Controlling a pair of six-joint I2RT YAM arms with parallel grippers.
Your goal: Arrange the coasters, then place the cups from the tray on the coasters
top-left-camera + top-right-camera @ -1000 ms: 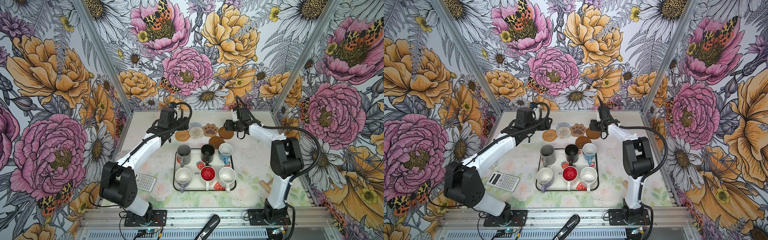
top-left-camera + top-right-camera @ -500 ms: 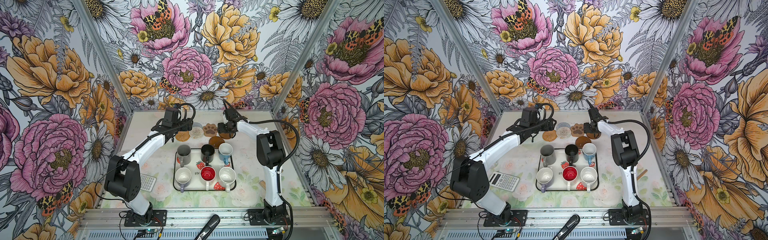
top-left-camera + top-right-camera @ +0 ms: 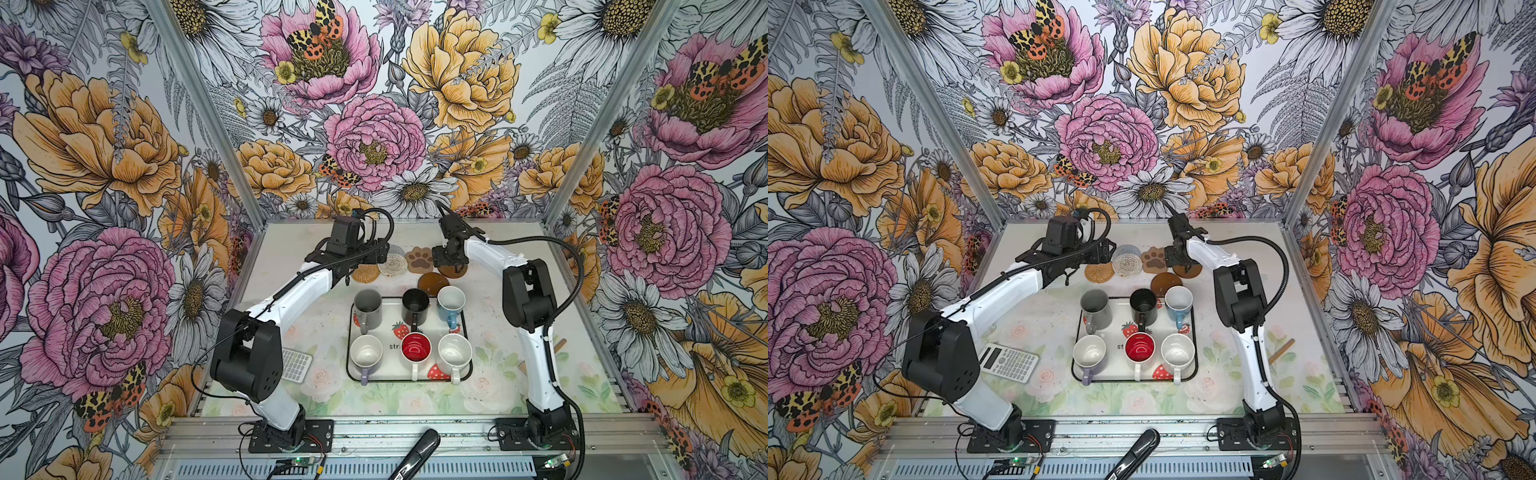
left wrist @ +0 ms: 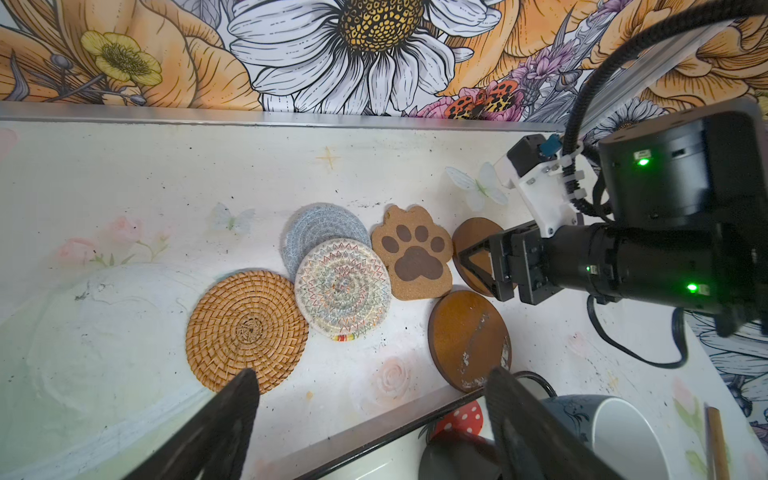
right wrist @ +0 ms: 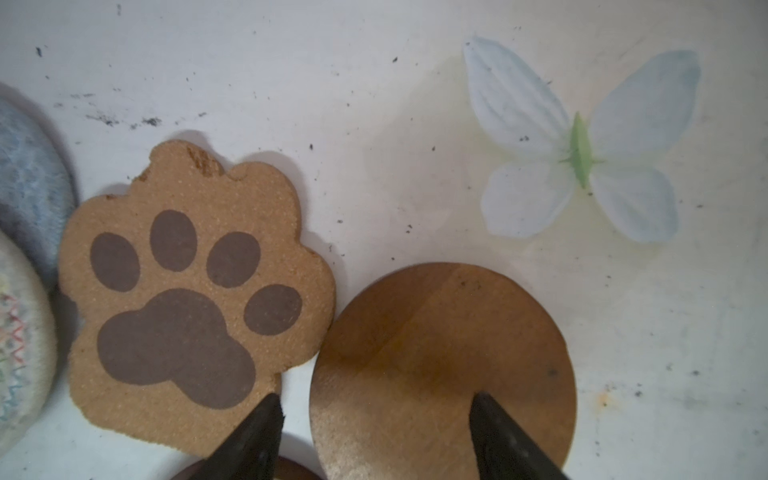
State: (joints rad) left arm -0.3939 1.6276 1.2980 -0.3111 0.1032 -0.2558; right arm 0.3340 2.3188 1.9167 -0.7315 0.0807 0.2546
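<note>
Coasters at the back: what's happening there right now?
The right gripper, jaws open, is over a plain brown disc beside the paw coaster. The left gripper hangs open near the rattan coaster, holding nothing. The zigzag woven coaster overlaps the grey-blue coaster, so arranging isn't finished. All six cups sit on the tray.

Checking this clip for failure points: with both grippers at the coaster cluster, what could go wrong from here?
1. The right gripper is open over the brown disc, with one finger over the paw coaster edge; closing may drag both.
2. The pale woven coaster overlaps the grey-blue coaster, making an uneven base.
3. The left gripper hovers nearby; the two could collide.
</note>
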